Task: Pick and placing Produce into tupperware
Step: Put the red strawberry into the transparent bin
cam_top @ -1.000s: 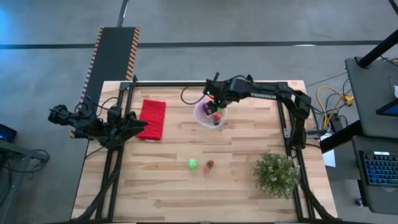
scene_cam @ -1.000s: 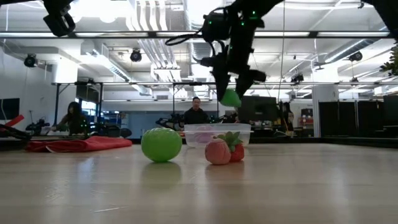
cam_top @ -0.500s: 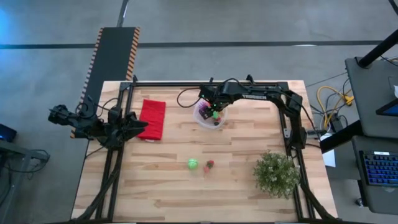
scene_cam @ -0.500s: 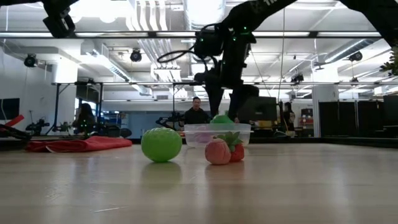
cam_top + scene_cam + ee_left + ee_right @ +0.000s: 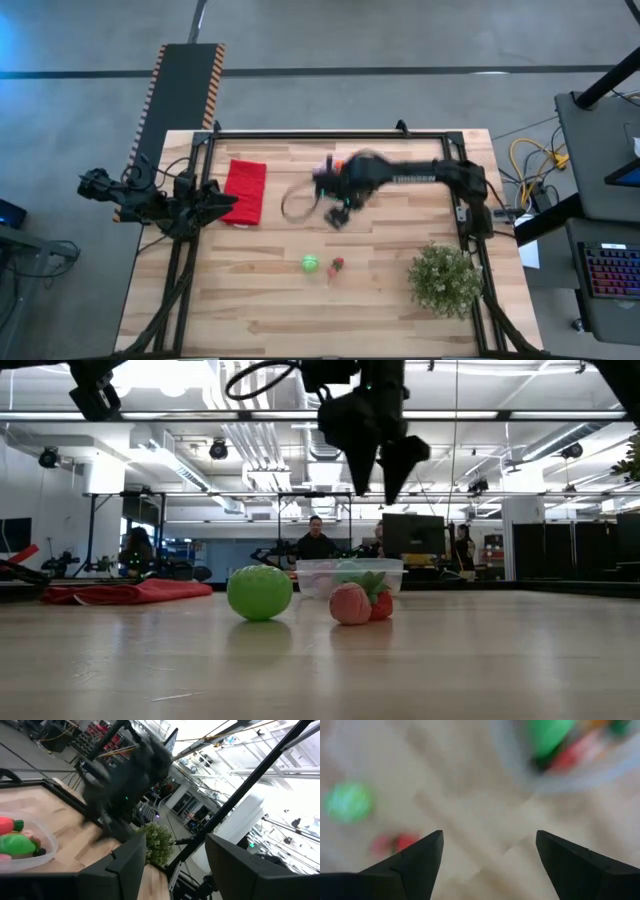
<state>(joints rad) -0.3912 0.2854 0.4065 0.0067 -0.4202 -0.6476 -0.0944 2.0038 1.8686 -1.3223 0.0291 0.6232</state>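
My right gripper (image 5: 375,490) hangs open and empty above the table, just on the near side of the tupperware (image 5: 350,574). The tupperware is a clear round tub; in the left wrist view the tupperware (image 5: 27,854) holds a green piece and red pieces. In the high view my right arm covers most of it. A green ball (image 5: 310,263) and a red and pink piece (image 5: 337,265) lie on the table nearer the near edge. The right wrist view shows the green ball (image 5: 347,802) and the red piece (image 5: 395,842) below the open right gripper (image 5: 490,855). My left gripper (image 5: 175,865) is open, parked at the table's left edge.
A red folded cloth (image 5: 245,190) lies at the table's left, close to my left arm (image 5: 160,205). A bushy green potted plant (image 5: 445,280) stands at the near right corner. Bare wood surrounds the green ball and red piece. People sit in the room beyond the table's far edge.
My right gripper came down with a green piece into the tupperware, let it go there and opened. It then rose clear and swung toward the table's near edge. The green piece now lies in the tupperware.
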